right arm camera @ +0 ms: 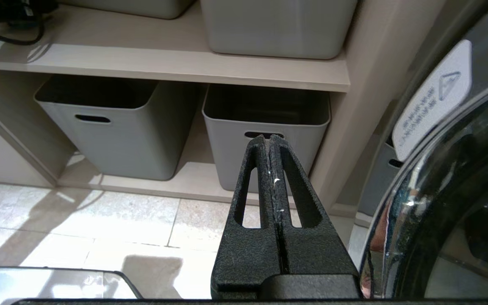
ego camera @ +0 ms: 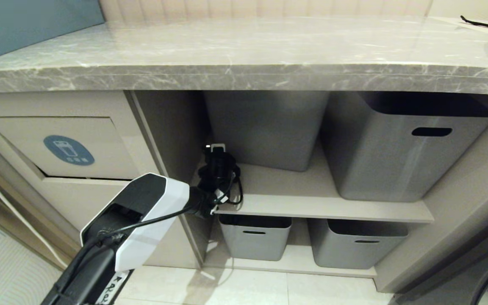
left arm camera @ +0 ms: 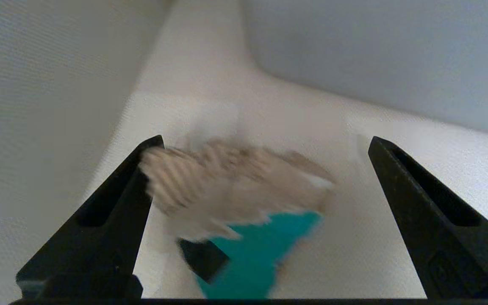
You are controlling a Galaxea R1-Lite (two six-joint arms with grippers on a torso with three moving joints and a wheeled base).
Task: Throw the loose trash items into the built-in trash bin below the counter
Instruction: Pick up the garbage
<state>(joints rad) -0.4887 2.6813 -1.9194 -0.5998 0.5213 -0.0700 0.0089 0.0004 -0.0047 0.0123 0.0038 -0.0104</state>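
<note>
While four grey tubs (ego camera: 400,148) stand shelved, one scrap (left arm camera: 231,203) lies loose.

Open beige shelving (ego camera: 311,203) at centre, two levels. Four grey plastic tubs (ego camera: 396,152) with handle slots: two on the upper shelf, two lower, near the floor. Pale tiled floor (ego camera: 248,290) in front, with shadows and bright patches. Striped mat (ego camera: 2,262) near left. Teal panel (ego camera: 32,25) far left; ribbed cream wall (ego camera: 261,7) behind.

Beige upper shelf (ego camera: 295,199), 2 grey tubs (ego camera: 265,127) (1 torn cardboard scrap (left arm camera: 235,190) beside them)
</note>
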